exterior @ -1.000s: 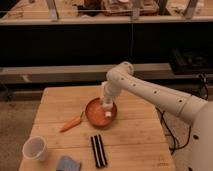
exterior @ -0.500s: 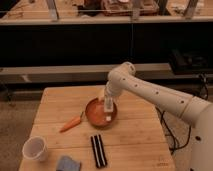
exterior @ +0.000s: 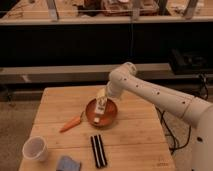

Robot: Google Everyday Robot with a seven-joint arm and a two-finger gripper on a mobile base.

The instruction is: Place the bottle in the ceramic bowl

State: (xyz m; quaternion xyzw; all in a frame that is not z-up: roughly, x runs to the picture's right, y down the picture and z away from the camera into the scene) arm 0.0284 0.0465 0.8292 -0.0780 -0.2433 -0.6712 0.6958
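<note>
Hovering over the ceramic bowl [exterior: 101, 111], the gripper [exterior: 101, 102] hangs at the end of the white arm [exterior: 150, 92], which reaches in from the right across the wooden table [exterior: 55, 102]. Half a second ago it sat at nearly the same height over the dish. Whether its jaws are released or clenched I cannot tell. A pale, slim shape — the bottle [exterior: 98, 116], as best I can judge — lies inside the bowl below the gripper, its whitish end toward the front rim. If bottle and gripper are truly apart, the placing is done and only the withdrawal is left.

Around the bowl, nothing else seems disturbed: a carrot [exterior: 71, 123] lies just left of it, a white cup [exterior: 35, 148] stands near the front-left corner, a blue cloth [exterior: 67, 164] at the front edge, and two dark bars [exterior: 98, 150] lie side by side in front of the bowl.
</note>
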